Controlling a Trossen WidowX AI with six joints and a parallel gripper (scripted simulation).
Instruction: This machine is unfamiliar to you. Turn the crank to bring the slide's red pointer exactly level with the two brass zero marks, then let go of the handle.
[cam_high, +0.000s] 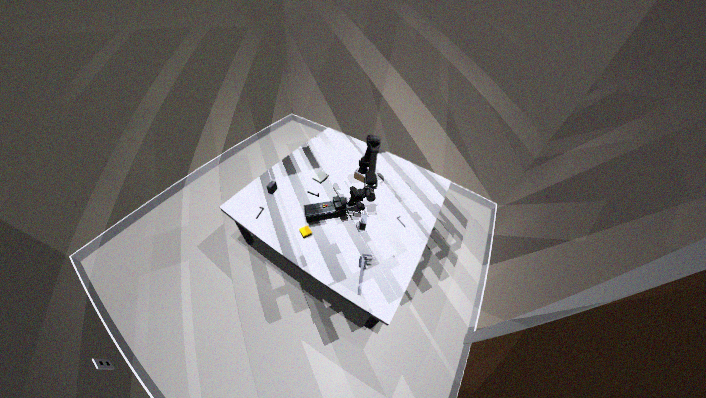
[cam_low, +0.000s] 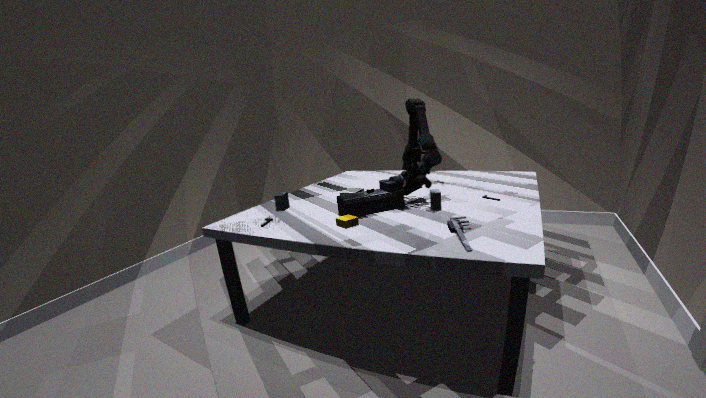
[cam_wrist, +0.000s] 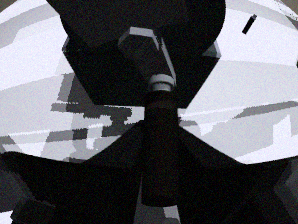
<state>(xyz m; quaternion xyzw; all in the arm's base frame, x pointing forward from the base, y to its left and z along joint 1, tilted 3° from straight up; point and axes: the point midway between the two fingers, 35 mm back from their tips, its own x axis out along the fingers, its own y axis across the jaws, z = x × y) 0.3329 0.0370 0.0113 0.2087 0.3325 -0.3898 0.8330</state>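
From above, the gripper (cam_high: 356, 207) (cam_low: 409, 191) (cam_wrist: 154, 127) is small and dark at the crank end of the machine (cam_high: 320, 212) (cam_low: 370, 202) (cam_wrist: 100, 75), whose long body runs away from it; the arm (cam_high: 372, 160) (cam_low: 417, 130) blends into it, so fingers and handle cannot be told apart. A tiny red and yellow spot shows on the machine's top, too small to read as pointer or marks, so whether they are level cannot be told. Just beside the gripper stands a small cylinder (cam_high: 362, 225) (cam_low: 435, 200); past the machine's near side lies a yellow block (cam_high: 305, 231) (cam_low: 347, 221), and well apart from the gripper, a caliper (cam_high: 365, 265) (cam_low: 460, 232). In the exterior view the arm comes down to the machine's crank end, the gripper a black shape merging with it, the crank itself lost in the dark. The wrist view shows the gripper nearly closed, its dark fingers on either side of the upright handle (cam_wrist: 160, 150), gripping it; the contact faces are lost in shadow. Just ahead of the fingers, the crank (cam_wrist: 147, 52) joins the handle at a pale collar (cam_wrist: 162, 82). Beyond, the machine is a black mass cut off by the top edge, its pointer out of sight.
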